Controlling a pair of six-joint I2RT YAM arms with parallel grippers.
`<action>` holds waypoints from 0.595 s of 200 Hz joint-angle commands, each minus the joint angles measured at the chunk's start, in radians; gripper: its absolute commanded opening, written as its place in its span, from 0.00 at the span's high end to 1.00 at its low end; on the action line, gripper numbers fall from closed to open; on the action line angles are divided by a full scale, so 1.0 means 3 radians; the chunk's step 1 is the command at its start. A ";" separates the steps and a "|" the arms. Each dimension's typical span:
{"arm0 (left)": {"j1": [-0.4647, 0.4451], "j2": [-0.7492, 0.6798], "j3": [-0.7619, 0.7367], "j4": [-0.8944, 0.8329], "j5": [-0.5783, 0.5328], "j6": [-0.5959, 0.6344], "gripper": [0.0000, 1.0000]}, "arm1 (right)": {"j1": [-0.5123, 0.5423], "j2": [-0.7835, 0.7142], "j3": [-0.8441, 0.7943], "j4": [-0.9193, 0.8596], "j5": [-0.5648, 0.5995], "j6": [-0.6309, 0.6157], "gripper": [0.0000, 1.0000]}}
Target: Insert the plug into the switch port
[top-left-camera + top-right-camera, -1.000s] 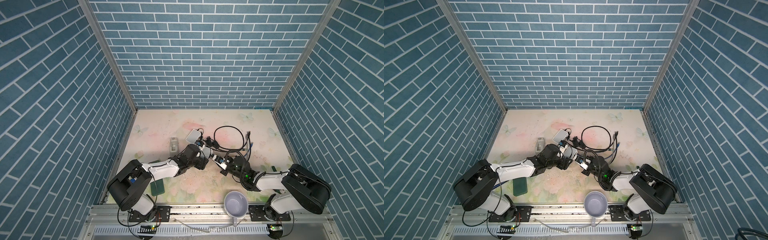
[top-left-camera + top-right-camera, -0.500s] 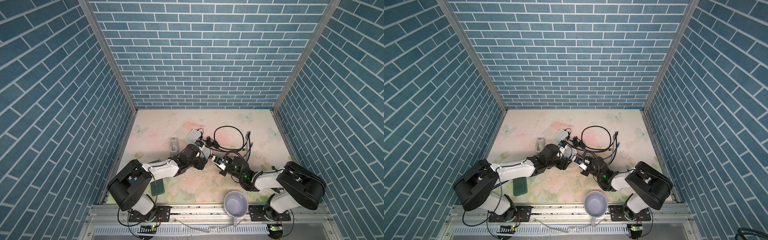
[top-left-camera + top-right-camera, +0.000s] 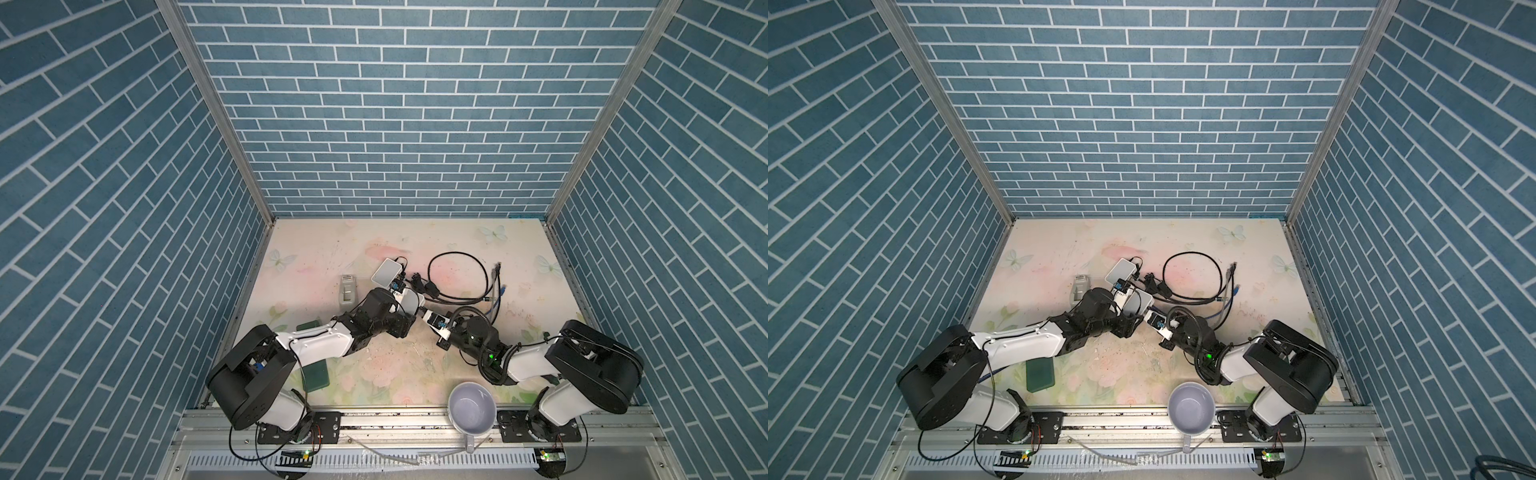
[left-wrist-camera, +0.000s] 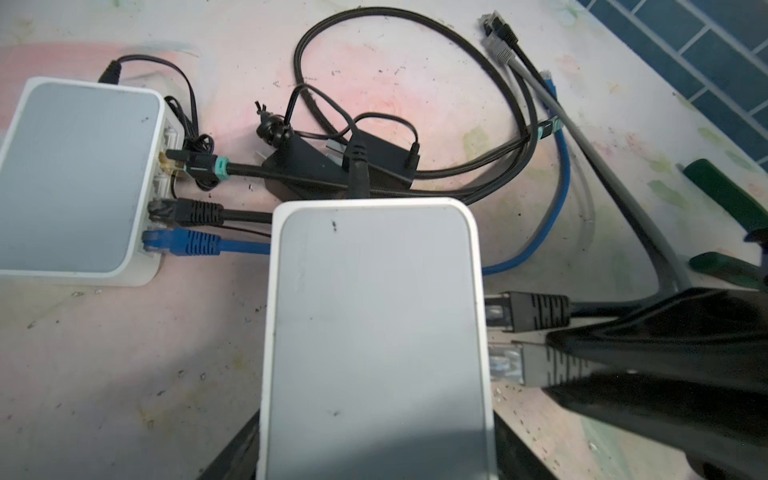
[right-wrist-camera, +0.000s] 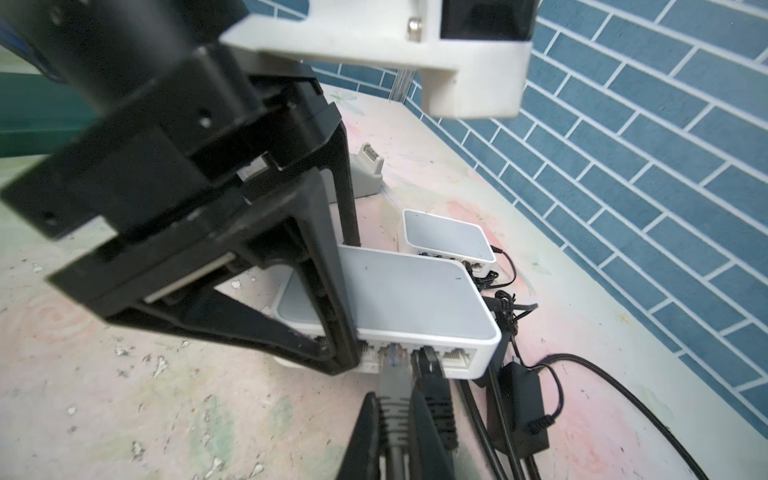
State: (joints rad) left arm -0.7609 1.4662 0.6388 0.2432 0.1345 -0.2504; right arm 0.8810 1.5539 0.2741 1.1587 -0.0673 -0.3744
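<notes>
My left gripper point(image 4: 374, 457) is shut on the nearer white switch point(image 4: 374, 332), one finger along each long side; both top views show this switch point(image 3: 410, 300) point(image 3: 1138, 301) mid-table. My right gripper point(image 5: 395, 432) is shut on a grey plug point(image 5: 392, 378), whose clear tip sits at a port on the switch's point(image 5: 407, 299) side face. How deep it sits cannot be told. A black plug point(image 5: 432, 374) is in the port beside it. From the left wrist the grey plug point(image 4: 536, 368) lies just below the black plug point(image 4: 528, 316).
A second white switch point(image 3: 388, 270) with blue, black and braided cables plugged in lies just behind. A black cable loop point(image 3: 457, 274) and power adapter point(image 4: 332, 166) lie to the right. A grey block point(image 3: 348, 291), a green pad point(image 3: 313, 361) and a mug point(image 3: 471, 405) are nearby.
The right arm's rear links have shifted a little to the left. Both grippers keep their grips, and the switch stays in place.
</notes>
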 commanded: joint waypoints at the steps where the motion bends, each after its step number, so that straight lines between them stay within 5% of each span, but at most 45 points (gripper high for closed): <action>1: -0.0199 -0.0143 0.0074 0.0420 0.1125 0.0134 0.61 | 0.0041 0.0069 -0.0042 0.0387 0.0010 0.0007 1.00; 119: -0.0631 -0.0035 0.0567 0.0143 0.1423 0.0436 0.62 | 0.0049 0.0198 0.0267 0.0309 -0.0007 0.0134 1.00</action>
State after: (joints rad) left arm -0.7815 1.4723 0.7010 0.1585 0.1211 -0.1974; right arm 0.8825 1.5787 0.2600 1.2079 -0.0475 -0.3588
